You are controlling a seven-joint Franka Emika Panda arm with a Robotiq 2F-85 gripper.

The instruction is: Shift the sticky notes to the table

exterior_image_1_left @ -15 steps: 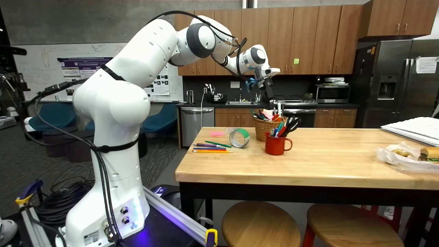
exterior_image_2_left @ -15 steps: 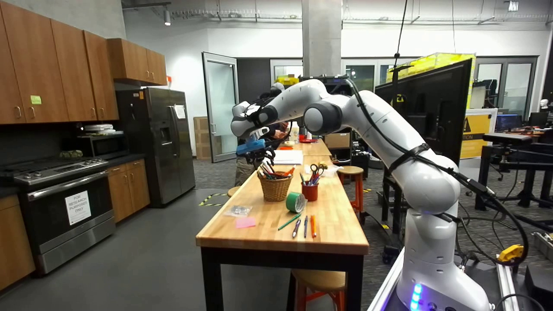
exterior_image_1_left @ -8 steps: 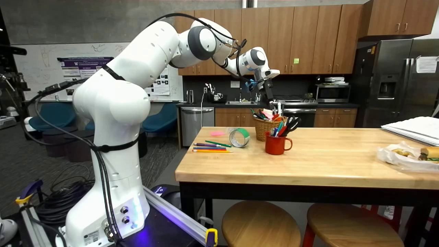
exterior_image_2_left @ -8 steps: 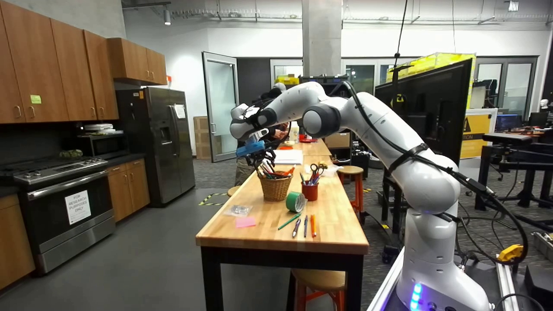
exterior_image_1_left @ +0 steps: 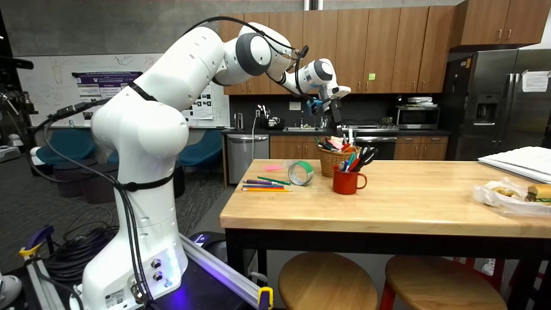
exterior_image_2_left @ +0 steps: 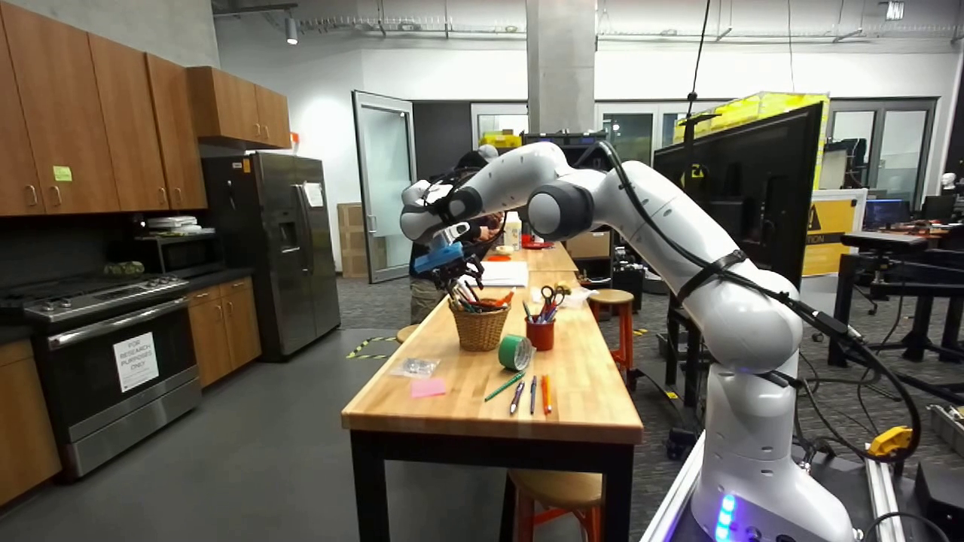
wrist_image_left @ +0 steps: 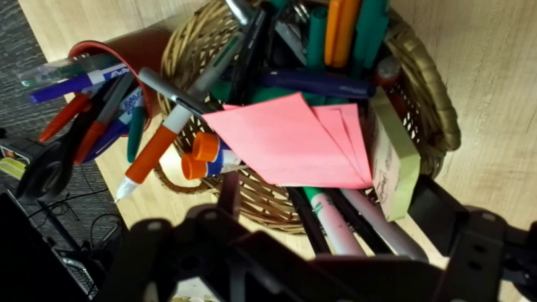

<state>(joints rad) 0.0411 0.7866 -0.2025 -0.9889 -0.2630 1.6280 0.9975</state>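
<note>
Claw [wrist_image_left: 329, 198] lower, jaws wide near notes [wrist_image_left: 285, 147]

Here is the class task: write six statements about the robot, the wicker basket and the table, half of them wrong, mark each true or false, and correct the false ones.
1. With jaws apart, the gripper hangs over the wicker basket. True.
2. Black-handled scissors stand in the red mug. True.
3. The red mug stands inside the wicker basket. False: it stands beside it, on the butcher-block table.
4. The wicker basket holds pink sticky notes. True.
5. The gripper is clamped on the pink sticky notes. False: they lie in the wicker basket, not gripped.
6. The wicker basket has tipped onto its side. False: it stands upright.
</note>
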